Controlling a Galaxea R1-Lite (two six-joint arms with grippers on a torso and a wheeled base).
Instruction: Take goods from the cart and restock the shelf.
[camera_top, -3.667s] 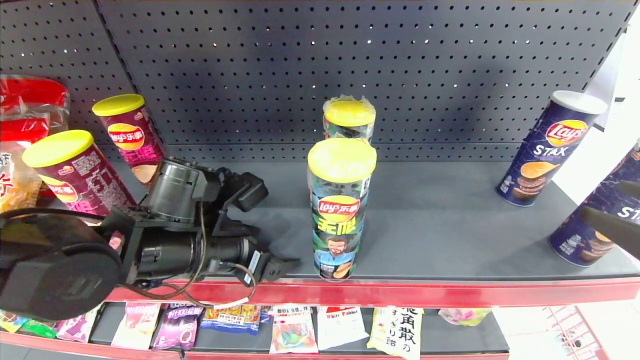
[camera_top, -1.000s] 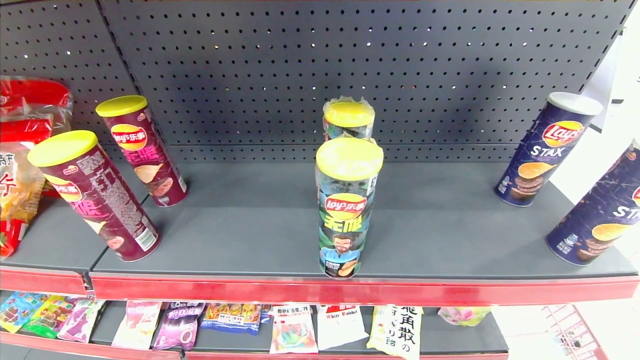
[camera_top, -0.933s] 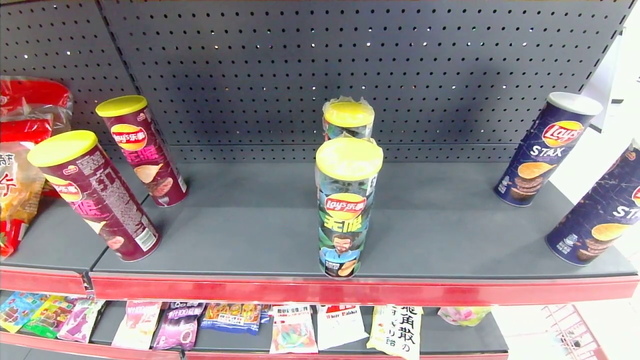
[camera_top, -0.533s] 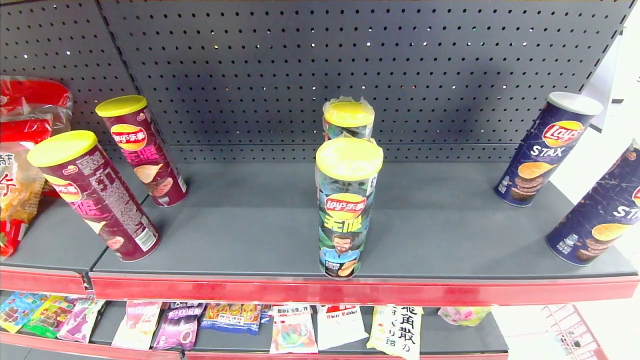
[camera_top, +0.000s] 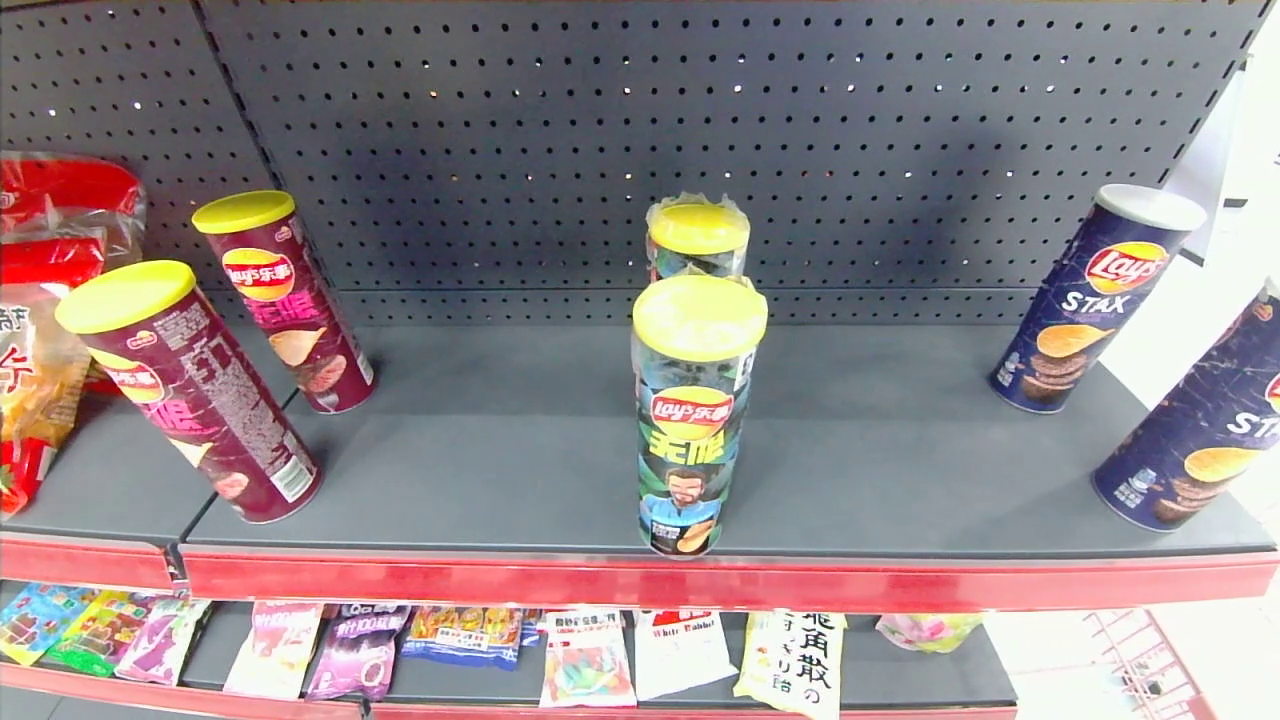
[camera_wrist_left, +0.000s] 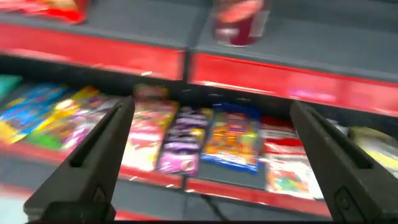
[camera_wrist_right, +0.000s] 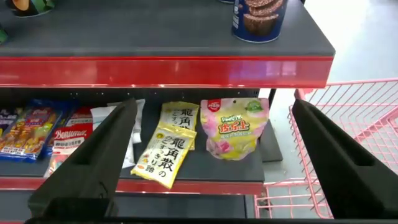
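While the left pincer (camera_wrist_left: 212, 106) and the right pincer (camera_wrist_right: 214, 104) both hang wide open and empty in front of the snack packets (camera_wrist_right: 169, 152) on the lower shelf, the goods I can see are the tall crisp cans standing on the grey shelf (camera_top: 500, 450) above. The pink cart (camera_wrist_right: 348, 155) sits low beside that shelf's right end; what it holds I cannot tell. My worry is the trip up with a load. The green can (camera_top: 690, 420) stands right at the red front lip, so an arm rising with a fresh can could clip it and send it off the edge. The maroon cans (camera_top: 190, 390) on the left and the navy cans (camera_top: 1095, 300) on the right are tall and narrow, so a nudge would likely topple one into its neighbour. Fingers spread that wide might also snag the cart's wire or drag packets off.
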